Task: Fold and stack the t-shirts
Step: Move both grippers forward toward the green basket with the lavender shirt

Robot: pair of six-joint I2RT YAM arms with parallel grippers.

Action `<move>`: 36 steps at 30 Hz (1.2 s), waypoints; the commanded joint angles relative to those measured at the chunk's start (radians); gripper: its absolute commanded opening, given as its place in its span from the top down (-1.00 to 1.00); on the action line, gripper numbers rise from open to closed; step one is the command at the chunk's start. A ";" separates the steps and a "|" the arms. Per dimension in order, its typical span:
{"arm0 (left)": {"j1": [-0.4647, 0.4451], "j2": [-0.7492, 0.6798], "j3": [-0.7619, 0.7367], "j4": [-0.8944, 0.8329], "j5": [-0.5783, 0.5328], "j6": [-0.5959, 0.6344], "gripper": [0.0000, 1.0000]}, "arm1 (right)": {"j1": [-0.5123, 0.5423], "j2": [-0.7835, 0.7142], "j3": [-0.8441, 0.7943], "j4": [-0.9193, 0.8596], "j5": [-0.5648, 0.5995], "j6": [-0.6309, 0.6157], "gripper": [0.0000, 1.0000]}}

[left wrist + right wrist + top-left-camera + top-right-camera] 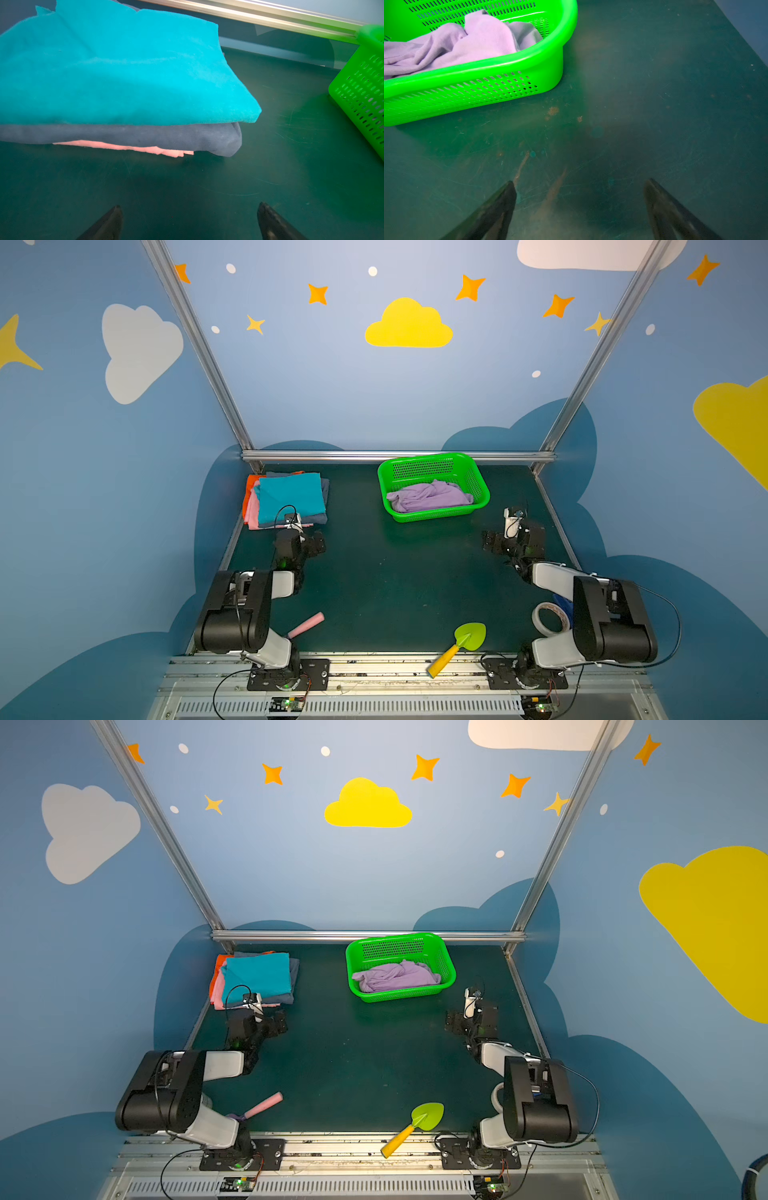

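Obs., left side: the left end effector (189,207) has its fingers spread wide with nothing between them, tips low over bare table (395,585). The folded stack (257,977) lies just ahead of the tips, near but not touching. In both top views it sits at roughly 11 o'clock from this end effector, in the table's 10 o'clock corner.

Stack layers, from the left wrist view:
- The teal t-shirt (114,72) is on top.
- The grey-blue t-shirt (145,137) lies directly under it.
- The pink t-shirt (170,152) peeks out beneath the grey-blue one.
- The orange t-shirt (248,489) shows only as a strip on the stack's 9 o'clock side in a top view. Its level in the stack cannot be told.

Obs., right side: the right end effector (579,182) also has its fingers spread and is empty, over bare table. The lavender t-shirt (467,45) lies crumpled and unfolded inside the green perforated basket (467,93). In both top views it is at about 10 o'clock from this end effector, near but apart. The basket stands at the table's 12 o'clock edge, slightly toward 1 o'clock.

Other items:
- A toy shovel (459,645) lies at the 6 o'clock edge.
- A pink handle (307,624) lies at 7 o'clock.
- A tape roll (548,619) lies at 4 o'clock beside the right arm.

All three are well apart from both end effectors.
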 commanded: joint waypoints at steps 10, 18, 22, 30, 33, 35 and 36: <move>0.001 -0.015 0.025 -0.016 0.002 0.015 -1.00 | 0.003 -0.011 0.015 -0.002 0.005 -0.002 -0.91; 0.003 -0.015 0.026 -0.016 0.003 0.014 -1.00 | -0.002 -0.011 0.014 -0.001 -0.003 -0.001 -0.91; 0.003 -0.016 0.024 -0.015 0.003 0.014 -1.00 | -0.005 -0.011 0.015 -0.003 -0.006 0.000 -0.91; 0.004 -0.019 0.022 -0.013 0.006 0.015 -1.00 | -0.005 -0.011 0.015 -0.004 -0.004 0.000 -0.91; 0.016 -0.018 0.021 -0.010 0.029 0.008 -1.00 | -0.005 -0.011 0.015 -0.003 -0.004 0.000 -0.91; 0.017 -0.019 0.019 -0.008 0.032 0.007 -1.00 | -0.004 -0.012 0.014 -0.003 -0.004 0.000 -0.91; 0.017 -0.021 0.019 -0.009 0.032 0.007 -1.00 | -0.003 -0.012 0.013 -0.002 0.002 0.000 -0.91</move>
